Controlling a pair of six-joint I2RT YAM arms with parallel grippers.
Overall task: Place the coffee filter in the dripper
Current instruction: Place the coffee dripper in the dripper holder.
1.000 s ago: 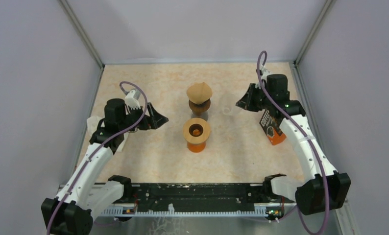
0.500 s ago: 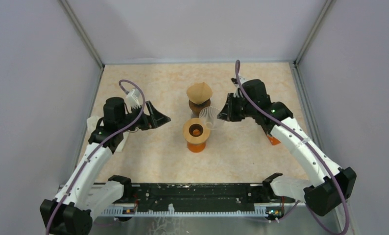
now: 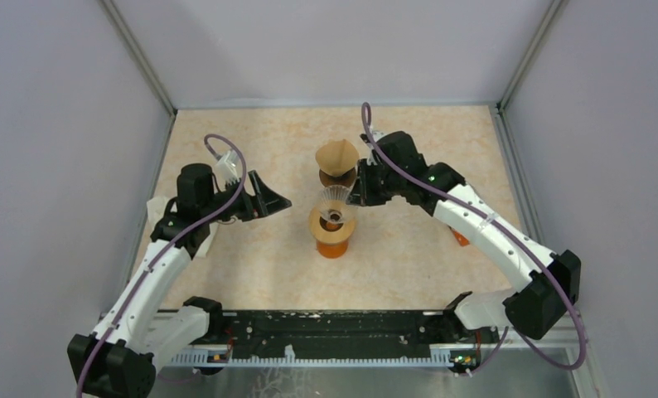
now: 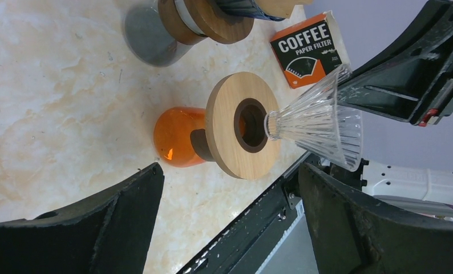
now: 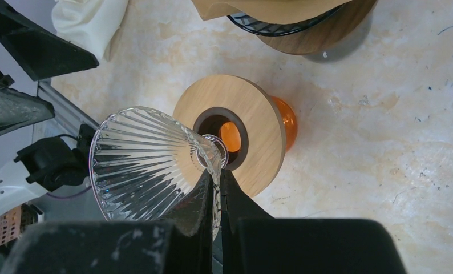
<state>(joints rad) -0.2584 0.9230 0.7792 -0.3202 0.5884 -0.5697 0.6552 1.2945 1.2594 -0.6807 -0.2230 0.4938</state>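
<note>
Where dripper [image 4: 321, 117] hangs, COFFEE PAPER FILTER box [image 4: 307, 50]

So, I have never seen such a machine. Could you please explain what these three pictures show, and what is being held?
These are two robot arms, left and right, bolted to the near edge of a table. One picture looks down from above and behind them; the other two come from cameras on the wrists, so each shows its own black fingers. On the table stands an orange glass vessel with a wooden ring on top. Behind it a second stand carries a brown paper filter, and a box of coffee filters is at the right. The right gripper is shut on a clear ribbed glass cone, its narrow end close to the hole in the ring. The left gripper is open and empty.
</note>
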